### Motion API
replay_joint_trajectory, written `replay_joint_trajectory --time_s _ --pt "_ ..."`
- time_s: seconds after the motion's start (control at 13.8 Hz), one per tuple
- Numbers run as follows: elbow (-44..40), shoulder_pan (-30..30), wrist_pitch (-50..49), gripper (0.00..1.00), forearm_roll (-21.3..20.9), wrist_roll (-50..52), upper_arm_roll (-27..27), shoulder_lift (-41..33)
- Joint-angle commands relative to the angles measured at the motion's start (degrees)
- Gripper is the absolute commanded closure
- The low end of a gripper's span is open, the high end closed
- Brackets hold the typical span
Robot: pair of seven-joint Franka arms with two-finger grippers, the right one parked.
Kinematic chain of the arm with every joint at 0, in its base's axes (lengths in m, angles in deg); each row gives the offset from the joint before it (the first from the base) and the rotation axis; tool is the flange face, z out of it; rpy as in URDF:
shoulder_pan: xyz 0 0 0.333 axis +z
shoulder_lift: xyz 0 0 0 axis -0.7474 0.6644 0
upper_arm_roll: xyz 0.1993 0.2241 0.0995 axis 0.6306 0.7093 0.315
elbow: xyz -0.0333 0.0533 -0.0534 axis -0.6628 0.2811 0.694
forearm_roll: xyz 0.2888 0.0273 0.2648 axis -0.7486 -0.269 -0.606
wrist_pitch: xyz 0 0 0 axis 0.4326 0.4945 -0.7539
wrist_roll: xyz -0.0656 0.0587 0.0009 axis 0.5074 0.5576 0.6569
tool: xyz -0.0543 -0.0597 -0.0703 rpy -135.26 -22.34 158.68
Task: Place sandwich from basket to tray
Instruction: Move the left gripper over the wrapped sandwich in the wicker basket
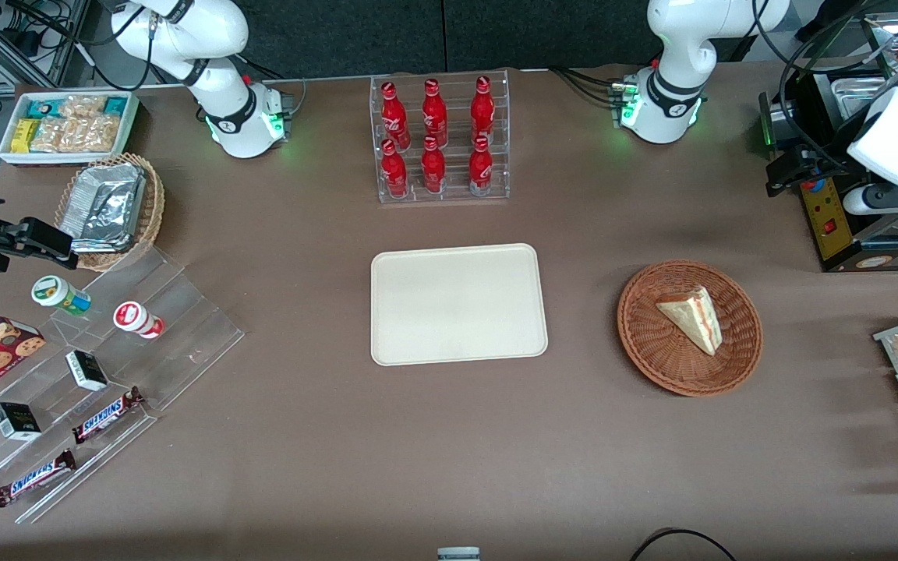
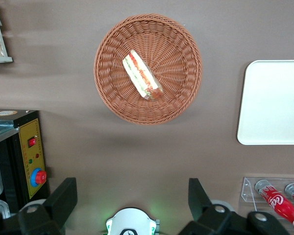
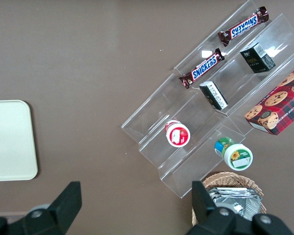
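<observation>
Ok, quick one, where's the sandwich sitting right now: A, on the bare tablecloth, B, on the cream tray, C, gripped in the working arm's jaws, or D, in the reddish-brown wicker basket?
D: the sandwich lies inside the basket, while the tray beside it holds nothing, and the left gripper hangs open above the table, well clear of the basket.

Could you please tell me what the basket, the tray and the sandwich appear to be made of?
The basket looks like reddish-brown woven wicker, with ringed strands showing. The tray seems matte cream plastic, smooth with a low rim. The sandwich looks like soft white bread with orange and green filling. The gripper hangs above the table, jaws open.
</observation>
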Motion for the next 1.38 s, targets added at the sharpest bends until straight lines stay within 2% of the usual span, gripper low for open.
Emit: replay_joint_trajectory --time_s 0.0,0.22,0.73,1.31 --pt "-0.59 -0.22 -1.26 0.00 1.51 -0.75 0.32 -0.22" --pt "1.68 -0.22 1.28 0.00 0.90 -0.75 0.41 1.53" --pt "19.07 -0.22 22.70 0.00 0.55 0.56 1.90 2.15" --pt "28.75 -0.66 43.28 0.00 0.55 25.59 1.90 8.91"
